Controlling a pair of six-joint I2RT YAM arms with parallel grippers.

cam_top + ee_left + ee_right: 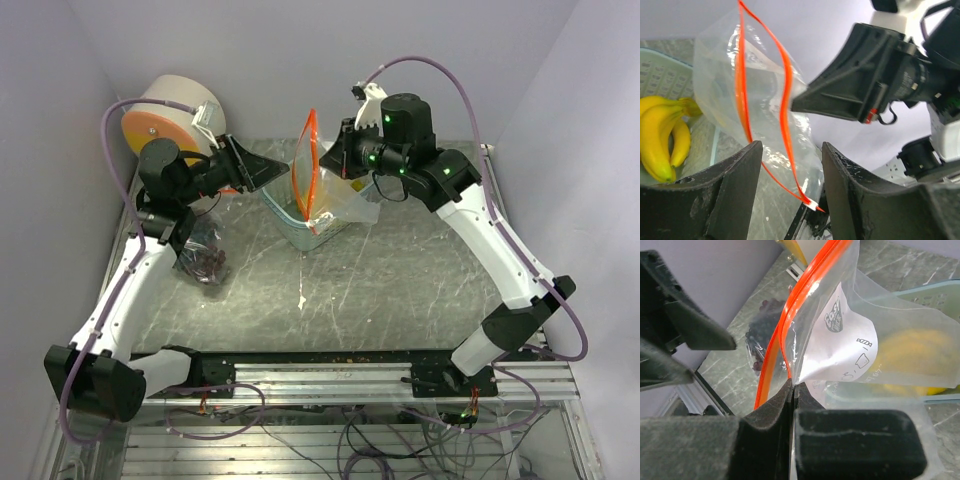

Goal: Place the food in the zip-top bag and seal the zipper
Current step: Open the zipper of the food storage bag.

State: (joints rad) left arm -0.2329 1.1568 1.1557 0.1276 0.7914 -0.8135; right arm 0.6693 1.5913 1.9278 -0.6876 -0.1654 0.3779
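A clear zip-top bag [318, 185] with an orange zipper [310, 165] is held upright over the pale teal basket [292, 228]. My right gripper [338, 160] is shut on one wall of the bag's mouth beside the middle of the zipper [790, 335]; its pads [775, 405] are pressed together on the plastic. My left gripper [272, 173] is open and empty, and the lower end of the zipper [785, 110] shows between and beyond its fingers [735, 185]. Yellow bananas [660, 135] lie in the basket [665, 75], outside the bag. Dark grapes [205, 255] lie on the table at left.
A large white and orange roll [170, 115] stands at the back left behind the left arm. Walls close in at the back and both sides. A metal rail [330, 375] runs along the near edge of the table.
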